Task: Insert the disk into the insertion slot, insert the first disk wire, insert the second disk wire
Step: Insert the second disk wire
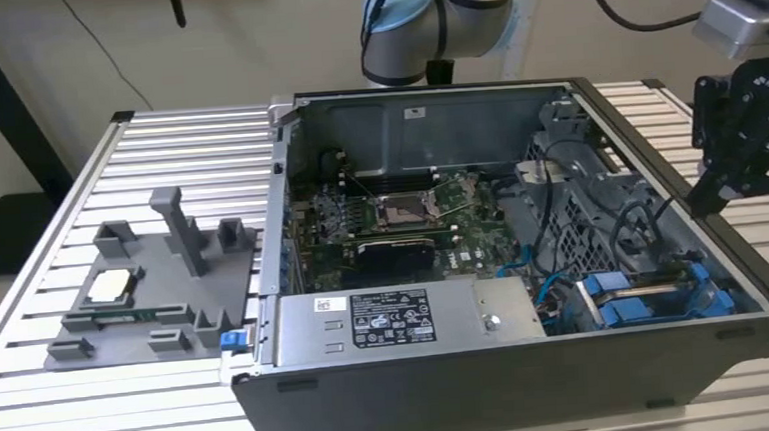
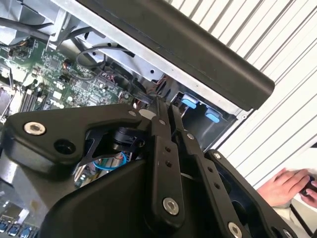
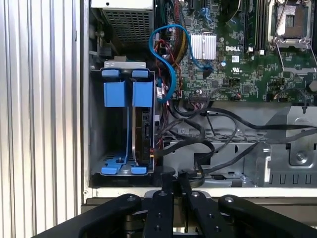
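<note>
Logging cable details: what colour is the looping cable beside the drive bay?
Bright blue cable, clearest in the first wrist view.

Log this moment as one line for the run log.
gripper: shut, probably holding a black cable, at case edge | disk: standing in insertion slot | cables by disk: connection unclear

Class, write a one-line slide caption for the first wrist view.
Black gripper, fingers together, at the open case's edge near the blue-railed grey metal drive bay and green motherboard.

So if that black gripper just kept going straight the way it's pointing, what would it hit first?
Probably the black top rim of the computer case, just ahead of the gripper. Past it lie black cables beside the blue drive bay. Depth is unclear.
</note>
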`<action>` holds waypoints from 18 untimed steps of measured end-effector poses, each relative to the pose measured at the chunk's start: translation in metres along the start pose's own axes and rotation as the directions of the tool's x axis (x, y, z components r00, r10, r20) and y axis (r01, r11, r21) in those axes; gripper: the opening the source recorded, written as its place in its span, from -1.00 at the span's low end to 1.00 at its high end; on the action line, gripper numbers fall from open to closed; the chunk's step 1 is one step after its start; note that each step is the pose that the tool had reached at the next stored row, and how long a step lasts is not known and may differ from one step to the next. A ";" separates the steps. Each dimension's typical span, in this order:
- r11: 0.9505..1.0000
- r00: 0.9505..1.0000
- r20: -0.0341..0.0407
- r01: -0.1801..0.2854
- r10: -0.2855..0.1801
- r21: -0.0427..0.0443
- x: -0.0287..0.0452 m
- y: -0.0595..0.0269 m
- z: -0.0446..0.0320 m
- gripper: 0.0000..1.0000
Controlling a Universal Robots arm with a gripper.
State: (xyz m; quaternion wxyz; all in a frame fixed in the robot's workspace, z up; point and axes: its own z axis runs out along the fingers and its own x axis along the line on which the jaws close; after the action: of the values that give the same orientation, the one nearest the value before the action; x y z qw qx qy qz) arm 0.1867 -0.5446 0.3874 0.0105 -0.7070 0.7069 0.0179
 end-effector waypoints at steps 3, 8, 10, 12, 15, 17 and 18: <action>1.000 1.000 0.001 0.000 0.000 0.000 -0.0004 0.0023 -0.0031 -0.67; 1.000 1.000 0.004 -0.001 0.001 0.000 -0.0019 0.0146 -0.0071 -0.67; 1.000 1.000 0.007 -0.002 0.002 0.001 -0.0024 0.0212 -0.0077 -0.67; 1.000 1.000 0.007 -0.003 0.003 0.001 -0.0026 0.0295 -0.0076 -0.67; 1.000 1.000 0.007 -0.003 0.003 0.001 -0.0026 0.0428 -0.0075 -0.67; 1.000 1.000 0.007 -0.003 0.003 0.001 -0.0024 0.0482 -0.0074 -0.67; 1.000 1.000 0.007 -0.003 0.003 0.001 -0.0018 0.0489 -0.0075 -0.67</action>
State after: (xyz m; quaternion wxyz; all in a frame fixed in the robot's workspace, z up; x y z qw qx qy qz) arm 0.1379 -0.5431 0.3954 0.0132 -0.7060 0.7078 0.0200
